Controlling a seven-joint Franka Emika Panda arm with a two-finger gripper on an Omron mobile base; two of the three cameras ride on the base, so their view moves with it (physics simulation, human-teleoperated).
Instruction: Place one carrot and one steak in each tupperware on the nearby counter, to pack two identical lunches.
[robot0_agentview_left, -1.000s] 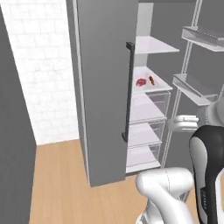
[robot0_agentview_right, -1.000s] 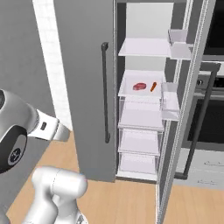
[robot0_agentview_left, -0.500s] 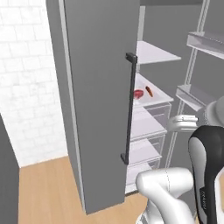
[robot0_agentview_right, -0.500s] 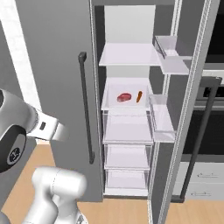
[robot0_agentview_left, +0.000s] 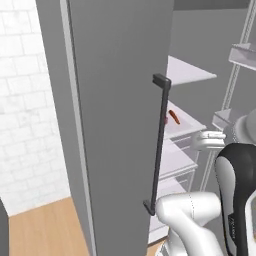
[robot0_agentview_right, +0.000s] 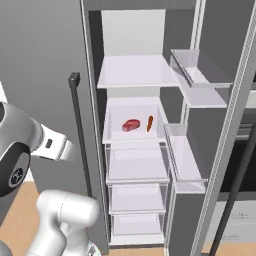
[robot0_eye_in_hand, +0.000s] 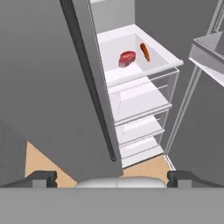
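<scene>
A rendered home kitchen: a tall grey refrigerator (robot0_agentview_right: 45, 75) stands open beyond the fingers (robot0_eye_in_hand: 41, 178), with white shelves (robot0_agentview_right: 135, 70), clear drawers (robot0_agentview_right: 137, 165), a wooden floor (robot0_agentview_left: 45, 227) and a white brick wall (robot0_agentview_left: 25, 100).

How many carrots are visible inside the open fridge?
1. The carrot lies on the middle shelf, just right of the steak. More may be hidden in the drawers below or behind the door.

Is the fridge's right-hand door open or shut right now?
Open. The right-hand door is swung out, baring the shelves, with a steak and a carrot on the middle shelf.
</scene>
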